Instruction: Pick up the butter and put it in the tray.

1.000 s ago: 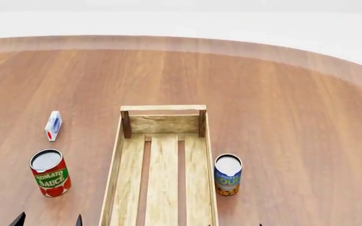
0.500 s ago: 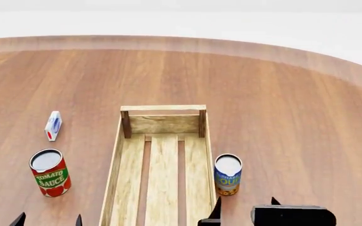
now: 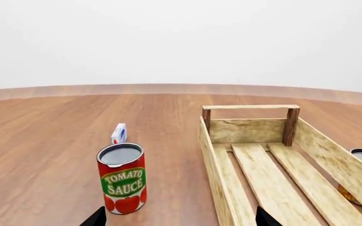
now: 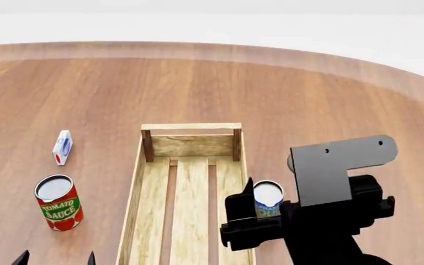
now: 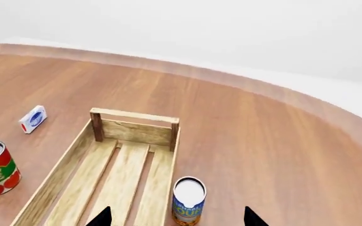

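Reach phase: left claw (image 3: 177,219) and right claw (image 5: 176,219) are both released and empty, the butter is in view left of the tray, so you can reach for it.

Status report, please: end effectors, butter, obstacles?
Left end effector open, right end effector open. Butter in view, left of the tray. Soup can beside tray, near right end effector.

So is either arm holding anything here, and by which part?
Nothing is held. The left gripper and the right gripper are both open with empty space between the fingers. The butter is on the table left of the tray, and the tray is empty.
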Controlling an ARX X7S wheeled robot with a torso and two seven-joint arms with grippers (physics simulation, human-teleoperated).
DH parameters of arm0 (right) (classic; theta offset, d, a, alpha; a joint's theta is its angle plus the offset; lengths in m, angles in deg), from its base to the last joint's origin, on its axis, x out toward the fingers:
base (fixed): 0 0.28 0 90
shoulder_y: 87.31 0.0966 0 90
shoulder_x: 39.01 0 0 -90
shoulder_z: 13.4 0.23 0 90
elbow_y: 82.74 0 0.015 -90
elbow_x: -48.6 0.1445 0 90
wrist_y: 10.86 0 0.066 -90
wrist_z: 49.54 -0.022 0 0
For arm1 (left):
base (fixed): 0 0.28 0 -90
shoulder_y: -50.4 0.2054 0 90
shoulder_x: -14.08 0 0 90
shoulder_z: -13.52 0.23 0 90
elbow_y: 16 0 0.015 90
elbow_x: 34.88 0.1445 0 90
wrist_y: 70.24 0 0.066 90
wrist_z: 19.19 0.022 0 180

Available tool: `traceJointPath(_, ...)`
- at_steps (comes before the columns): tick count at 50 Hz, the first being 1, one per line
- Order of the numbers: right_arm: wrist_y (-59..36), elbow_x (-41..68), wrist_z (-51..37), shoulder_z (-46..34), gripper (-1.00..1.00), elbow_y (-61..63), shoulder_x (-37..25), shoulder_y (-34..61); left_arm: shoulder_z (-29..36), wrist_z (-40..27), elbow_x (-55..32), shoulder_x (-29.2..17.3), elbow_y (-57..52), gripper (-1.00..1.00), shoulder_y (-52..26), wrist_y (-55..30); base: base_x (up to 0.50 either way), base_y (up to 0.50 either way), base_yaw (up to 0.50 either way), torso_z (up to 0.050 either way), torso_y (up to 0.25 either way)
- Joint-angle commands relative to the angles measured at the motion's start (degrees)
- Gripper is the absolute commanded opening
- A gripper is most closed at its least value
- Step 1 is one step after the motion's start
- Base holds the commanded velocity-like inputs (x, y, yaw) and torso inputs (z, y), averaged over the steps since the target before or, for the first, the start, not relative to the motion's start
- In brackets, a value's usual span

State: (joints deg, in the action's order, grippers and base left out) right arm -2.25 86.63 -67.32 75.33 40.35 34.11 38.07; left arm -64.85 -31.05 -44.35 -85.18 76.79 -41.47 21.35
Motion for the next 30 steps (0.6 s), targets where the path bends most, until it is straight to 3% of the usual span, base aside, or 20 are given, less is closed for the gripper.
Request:
traceJointPath(1, -5.73, 1.98, -0.16, -5.71, 1.0, -3.07, -3.57, 8.1, 0.3, -0.39, -0.41, -0.28, -0.08, 1.0, -0.06, -0.02, 0.0, 0.0, 0.0, 0.0, 0.0)
traceJointPath(9, -8.2, 9.56, 1.4, -23.5, 1.0, -5.38, -12.21, 17.09, 0.68, -0.63, -0.63, -0.47, -0.23, 1.0, -0.2, -0.4, 0.0, 0.0, 0.0, 0.0, 0.0)
traceJointPath(22, -7.38, 15.69, 5.09, -34.26, 1.0, -5.5, -17.29, 25.59, 1.23, -0.93, -0.92, -0.71, 0.12, 1.0, -0.45, -0.48, 0.0, 0.0, 0.0, 0.0, 0.0)
traceJointPath(30, -2.84, 12.33, 13.68, -50.43, 1.0, -0.58, -22.04, 31.53, 1.41, -1.06, -1.19, -0.88, 0.57, 1.0, -0.56, -0.25, 0.0, 0.0, 0.0, 0.0, 0.0)
